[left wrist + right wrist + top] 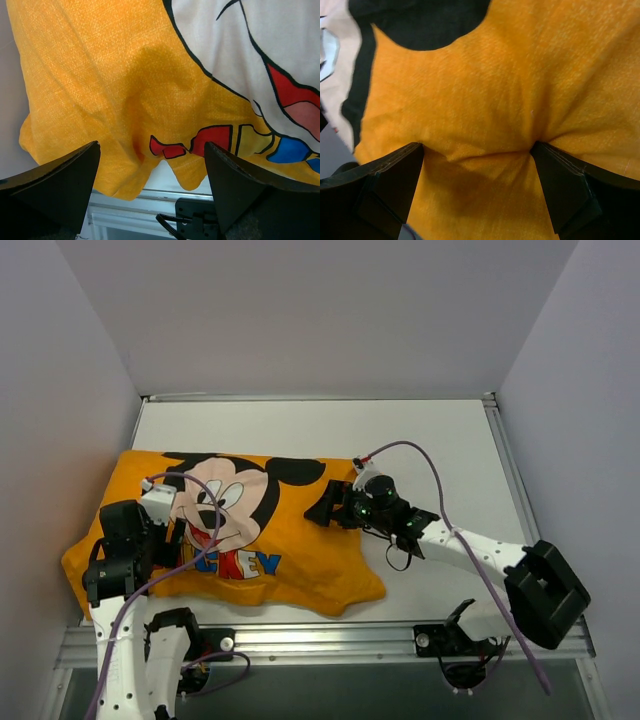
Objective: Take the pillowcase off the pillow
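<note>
White tabletop (420,440) is carrying the pillowcase (300,560) across the lower left of the overhead view. I'm hovering the left gripper (151,147), jaws spread wide, over its near orange edge; farther in, the right gripper (477,146), equally spread, is pressing both tips into puckering fabric.

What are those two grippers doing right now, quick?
Left gripper: open, over the pillowcase, holding nothing.
Right gripper: open, pressed into the pillowcase, nothing clamped.
</note>
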`<state>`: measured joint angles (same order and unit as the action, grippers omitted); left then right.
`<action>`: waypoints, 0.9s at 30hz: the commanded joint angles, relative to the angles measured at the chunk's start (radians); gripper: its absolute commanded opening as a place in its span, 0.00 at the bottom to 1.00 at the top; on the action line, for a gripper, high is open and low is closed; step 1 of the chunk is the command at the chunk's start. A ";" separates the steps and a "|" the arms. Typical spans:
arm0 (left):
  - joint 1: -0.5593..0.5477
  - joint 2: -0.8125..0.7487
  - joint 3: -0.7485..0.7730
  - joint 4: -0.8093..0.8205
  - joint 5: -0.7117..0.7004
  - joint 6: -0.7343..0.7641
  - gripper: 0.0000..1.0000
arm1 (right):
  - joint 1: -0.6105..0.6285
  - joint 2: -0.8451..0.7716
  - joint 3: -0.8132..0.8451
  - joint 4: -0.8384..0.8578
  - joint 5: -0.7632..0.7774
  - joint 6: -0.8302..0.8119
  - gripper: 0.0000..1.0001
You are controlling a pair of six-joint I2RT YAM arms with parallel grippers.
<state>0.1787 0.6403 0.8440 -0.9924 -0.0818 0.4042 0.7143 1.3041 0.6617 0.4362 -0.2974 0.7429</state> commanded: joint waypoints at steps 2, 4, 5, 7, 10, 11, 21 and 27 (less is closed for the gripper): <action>0.011 -0.001 0.041 -0.003 0.013 0.005 0.94 | -0.003 0.127 0.038 0.072 0.092 0.049 1.00; 0.010 0.004 0.044 -0.005 0.017 0.007 0.94 | -0.018 0.168 0.064 0.033 0.129 0.046 0.92; 0.011 0.007 0.049 -0.006 0.020 0.008 0.94 | -0.030 0.179 0.070 0.020 0.132 0.043 0.82; 0.010 0.009 0.052 -0.009 0.019 0.012 0.94 | -0.105 0.188 0.061 0.025 0.106 0.061 0.23; 0.010 0.007 0.058 -0.011 0.008 0.019 0.94 | -0.202 0.141 0.026 0.041 0.049 0.078 0.00; 0.010 0.009 0.058 -0.011 0.005 0.022 0.94 | -0.276 0.120 0.021 0.033 0.040 0.073 0.00; 0.010 0.032 0.148 -0.020 -0.015 0.054 0.94 | -0.985 -0.215 0.527 -0.477 -0.048 -0.232 0.00; 0.010 0.047 0.178 -0.017 0.013 0.038 0.94 | -0.997 0.044 1.357 -0.735 0.034 -0.361 0.00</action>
<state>0.1848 0.6777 0.9771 -1.0145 -0.0715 0.4377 -0.3248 1.3048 1.6497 -0.2646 -0.2741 0.4660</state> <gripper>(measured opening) 0.938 0.088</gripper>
